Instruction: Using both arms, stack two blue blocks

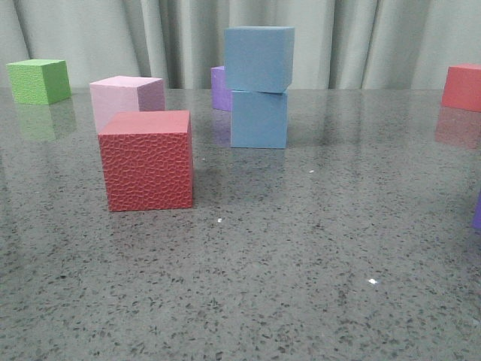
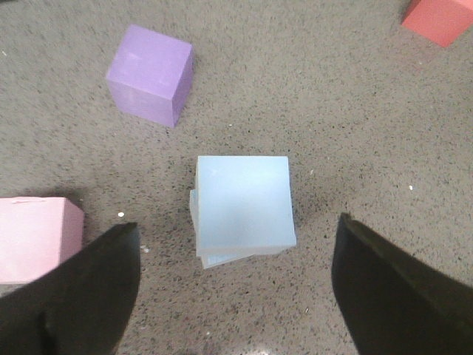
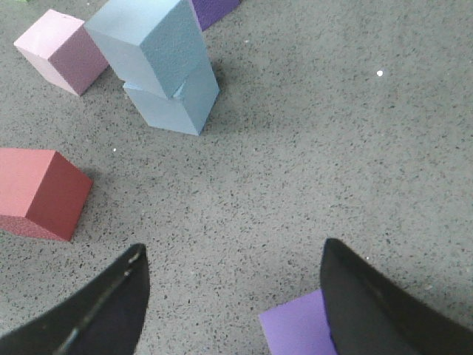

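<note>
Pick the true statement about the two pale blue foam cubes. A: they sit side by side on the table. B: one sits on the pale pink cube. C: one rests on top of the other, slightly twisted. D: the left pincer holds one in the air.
C: the upper pale blue foam cube rests on the lower pale blue foam cube, slightly turned and overhanging it, and the open left pincer holds nothing.

The table [image 1: 316, 256] is a grey speckled stone surface with a glossy, reflective finish. Resting directly on it: a green cube [image 1: 39, 80] at the far left; a pale pink cube [image 1: 126, 98] with a textured red cube [image 1: 147, 160] just in front of it; a lower blue block [image 1: 258, 119] near the centre, carrying a second blue block [image 1: 258, 58]; a purple cube [image 1: 219, 88] behind that stack; another red cube [image 1: 462, 86] at the far right.
</note>
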Robot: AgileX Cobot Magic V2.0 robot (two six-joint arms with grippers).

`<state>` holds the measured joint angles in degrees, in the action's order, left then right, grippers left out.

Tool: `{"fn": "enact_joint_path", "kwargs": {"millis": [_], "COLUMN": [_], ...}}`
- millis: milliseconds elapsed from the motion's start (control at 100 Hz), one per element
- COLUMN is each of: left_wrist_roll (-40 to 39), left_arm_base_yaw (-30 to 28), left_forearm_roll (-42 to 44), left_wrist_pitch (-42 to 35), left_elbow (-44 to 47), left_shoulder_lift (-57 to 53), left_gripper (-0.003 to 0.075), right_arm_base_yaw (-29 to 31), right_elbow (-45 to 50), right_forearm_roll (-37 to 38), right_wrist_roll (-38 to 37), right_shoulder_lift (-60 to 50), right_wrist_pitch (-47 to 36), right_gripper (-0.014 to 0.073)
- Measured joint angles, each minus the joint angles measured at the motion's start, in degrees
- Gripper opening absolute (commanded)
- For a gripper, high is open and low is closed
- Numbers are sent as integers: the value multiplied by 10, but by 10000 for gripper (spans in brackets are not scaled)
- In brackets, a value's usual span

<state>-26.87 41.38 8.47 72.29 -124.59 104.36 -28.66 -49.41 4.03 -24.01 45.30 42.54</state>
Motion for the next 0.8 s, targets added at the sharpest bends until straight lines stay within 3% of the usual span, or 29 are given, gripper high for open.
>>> {"fn": "enact_joint_path", "kwargs": {"millis": [220, 440, 560, 800], "left_wrist_roll": [1, 0, -5, -11], "left_arm_base_yaw": [38, 69, 70, 70], "left_forearm_roll": [48, 79, 85, 91], "left_wrist_pitch": [0, -64, -109, -244], "left_elbow": [65, 184, 271, 479], "left_shoulder_lift": [-78, -180, -240, -370], "left_gripper": [438, 330, 260, 83], "right_arm_base_yaw": [0, 0, 0, 0], "right_elbow": [57, 102, 120, 131], "right_forearm_roll": [10, 32, 40, 54], "right_wrist_roll": [0, 0, 0, 0], "right_shoulder_lift": [-65, -139, -178, -238], "right_wrist_pitch": [-33, -58, -60, -53], "right_gripper": [493, 458, 345, -8]}}
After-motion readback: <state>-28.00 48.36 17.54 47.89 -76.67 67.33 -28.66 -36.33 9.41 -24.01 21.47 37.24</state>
